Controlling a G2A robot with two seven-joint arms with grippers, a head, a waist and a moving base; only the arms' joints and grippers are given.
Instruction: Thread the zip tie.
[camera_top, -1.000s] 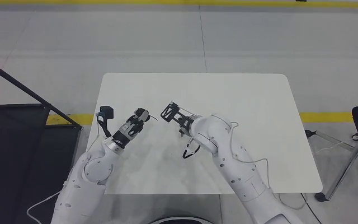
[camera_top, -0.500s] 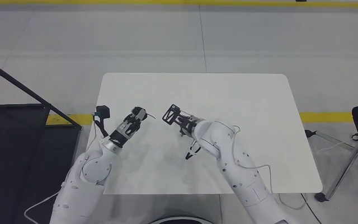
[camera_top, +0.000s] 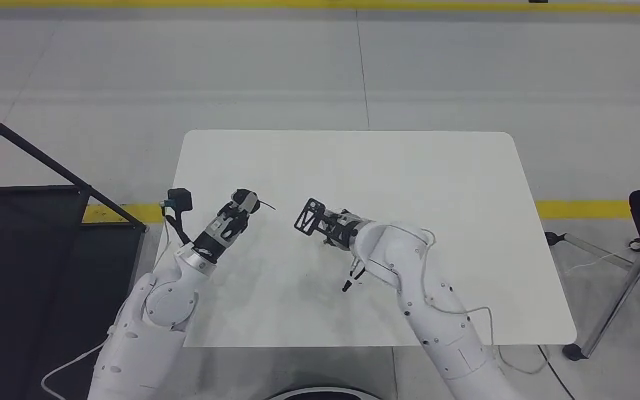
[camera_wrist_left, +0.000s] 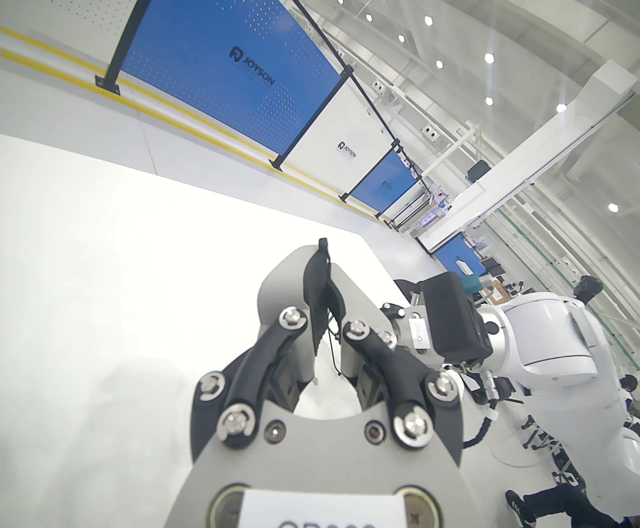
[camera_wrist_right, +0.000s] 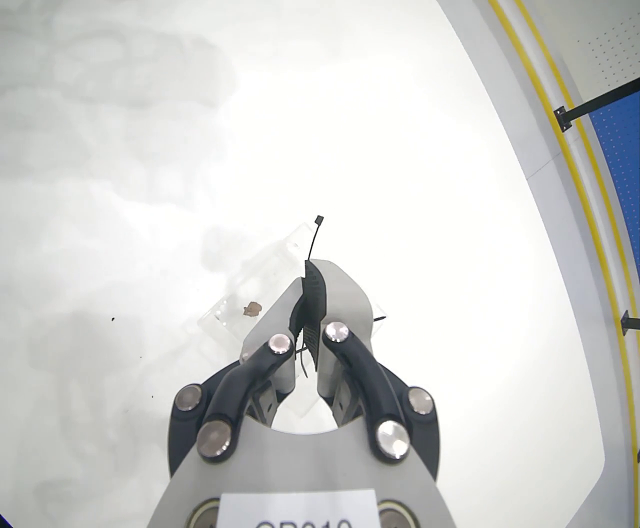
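The right gripper (camera_wrist_right: 314, 280), pinching the zip tie (camera_wrist_right: 314, 240), has drawn away from the left gripper (camera_wrist_left: 320, 270), which is clamped on a black strand (camera_wrist_left: 330, 345). White table (camera_top: 450, 180), yellow-lined floor (camera_top: 300, 60).

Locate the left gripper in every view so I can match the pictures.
Top view: left gripper over the white table's left half, shut on a thin black strap.
Left wrist view: left gripper in the foreground, nearest the camera.
Right wrist view: not in it.
Shared landmark: the yellow floor line past the table's far edge.
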